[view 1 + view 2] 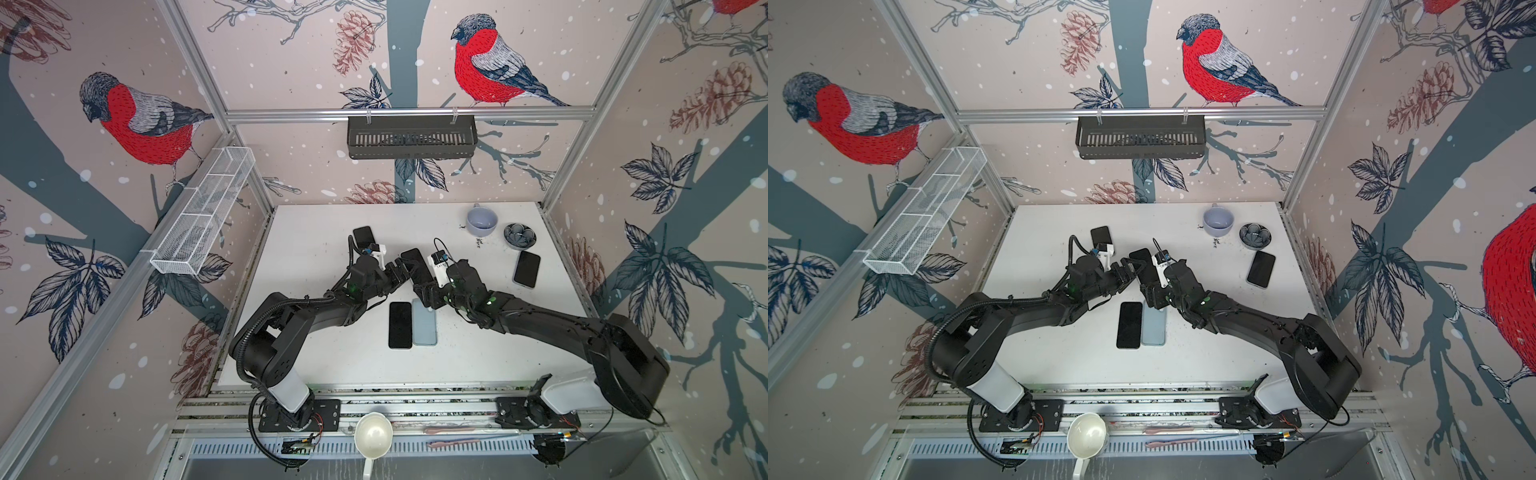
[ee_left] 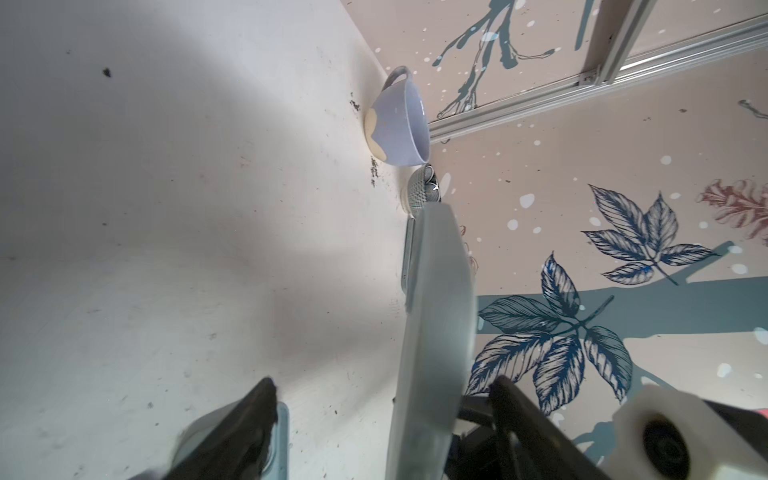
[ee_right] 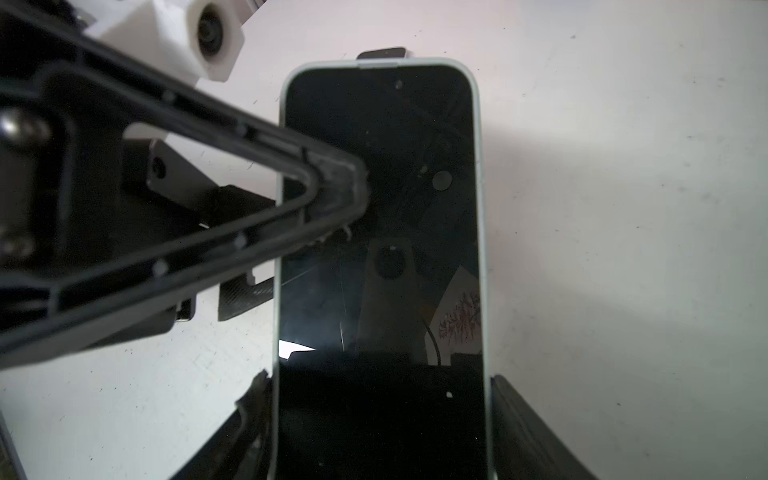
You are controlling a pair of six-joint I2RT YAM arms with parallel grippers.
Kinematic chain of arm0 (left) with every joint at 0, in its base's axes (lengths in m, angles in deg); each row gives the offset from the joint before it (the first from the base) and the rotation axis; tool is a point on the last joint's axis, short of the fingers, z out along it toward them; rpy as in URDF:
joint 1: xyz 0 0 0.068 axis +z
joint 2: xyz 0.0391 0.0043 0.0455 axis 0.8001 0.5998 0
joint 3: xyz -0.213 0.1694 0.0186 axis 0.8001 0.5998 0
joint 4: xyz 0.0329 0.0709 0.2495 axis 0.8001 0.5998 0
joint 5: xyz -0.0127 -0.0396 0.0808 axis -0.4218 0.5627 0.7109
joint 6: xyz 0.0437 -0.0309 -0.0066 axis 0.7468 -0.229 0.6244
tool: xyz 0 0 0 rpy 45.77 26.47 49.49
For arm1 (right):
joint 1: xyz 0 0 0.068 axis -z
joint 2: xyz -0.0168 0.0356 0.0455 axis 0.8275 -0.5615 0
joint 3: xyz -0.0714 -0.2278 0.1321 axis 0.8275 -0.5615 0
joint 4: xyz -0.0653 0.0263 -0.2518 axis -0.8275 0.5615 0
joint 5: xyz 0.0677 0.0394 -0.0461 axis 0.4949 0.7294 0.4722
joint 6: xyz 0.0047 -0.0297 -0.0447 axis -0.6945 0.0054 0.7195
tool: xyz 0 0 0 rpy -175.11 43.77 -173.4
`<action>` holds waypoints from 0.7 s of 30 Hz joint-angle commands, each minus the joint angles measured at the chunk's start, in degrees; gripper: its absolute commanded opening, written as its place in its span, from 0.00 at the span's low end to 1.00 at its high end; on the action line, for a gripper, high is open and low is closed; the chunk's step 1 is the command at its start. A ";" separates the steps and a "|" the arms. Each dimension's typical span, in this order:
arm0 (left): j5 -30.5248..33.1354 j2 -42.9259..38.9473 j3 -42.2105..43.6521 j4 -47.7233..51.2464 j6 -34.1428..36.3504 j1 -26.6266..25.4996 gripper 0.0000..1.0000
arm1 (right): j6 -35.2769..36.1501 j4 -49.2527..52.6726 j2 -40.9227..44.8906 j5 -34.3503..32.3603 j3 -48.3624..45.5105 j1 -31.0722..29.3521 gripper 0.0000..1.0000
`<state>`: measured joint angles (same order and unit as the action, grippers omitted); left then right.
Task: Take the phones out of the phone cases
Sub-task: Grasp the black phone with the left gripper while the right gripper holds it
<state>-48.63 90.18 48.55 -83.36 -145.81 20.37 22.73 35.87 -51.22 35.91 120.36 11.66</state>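
A phone (image 3: 380,291) with a dark screen sits in a pale phone case (image 3: 482,249). It is held above the table's middle in both top views (image 1: 415,264) (image 1: 1144,264). My right gripper (image 3: 380,415) is shut across the cased phone's width, one finger on each long side. My left gripper (image 2: 384,386) is open and straddles one long edge of the phone case (image 2: 440,311). One of its fingers (image 3: 336,187) lies on the screen. The other finger (image 2: 266,399) stands apart from the case's back.
A black phone (image 1: 400,325) and a pale blue one (image 1: 424,322) lie side by side below the grippers. Another phone (image 1: 527,269) lies at the right and one (image 1: 363,235) at the back left. A lavender cup (image 1: 481,220) and a small dark bowl (image 1: 519,236) stand back right.
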 commanded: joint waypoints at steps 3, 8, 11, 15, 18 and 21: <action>-2.15 0.55 1.00 -8.82 -3.01 0.08 0.64 | 0.34 -4.17 1.35 -2.16 -0.82 -1.39 0.30; -1.74 -0.22 1.84 -7.79 -2.50 0.68 0.49 | 0.88 -3.53 3.37 -3.08 -2.25 -1.75 0.29; -1.53 -0.96 1.96 -6.77 -1.46 0.64 0.39 | 1.40 -3.47 5.20 -2.79 -3.62 -1.86 0.29; -1.42 -1.20 2.65 -7.00 -1.59 0.62 0.23 | 2.01 -2.90 7.12 -3.07 -4.88 -1.86 0.28; -1.35 -1.96 2.87 -6.35 -1.20 0.43 0.12 | 2.35 -2.74 8.05 -2.23 -5.64 -2.17 0.28; -1.14 -3.24 2.94 -5.06 -0.69 -0.17 0.00 | 2.23 -2.71 9.17 -2.59 -6.30 -2.66 0.28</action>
<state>-50.71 87.97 51.32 -88.45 -147.77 20.57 24.04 35.89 -43.03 33.70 114.38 9.41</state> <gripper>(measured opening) 0.063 0.735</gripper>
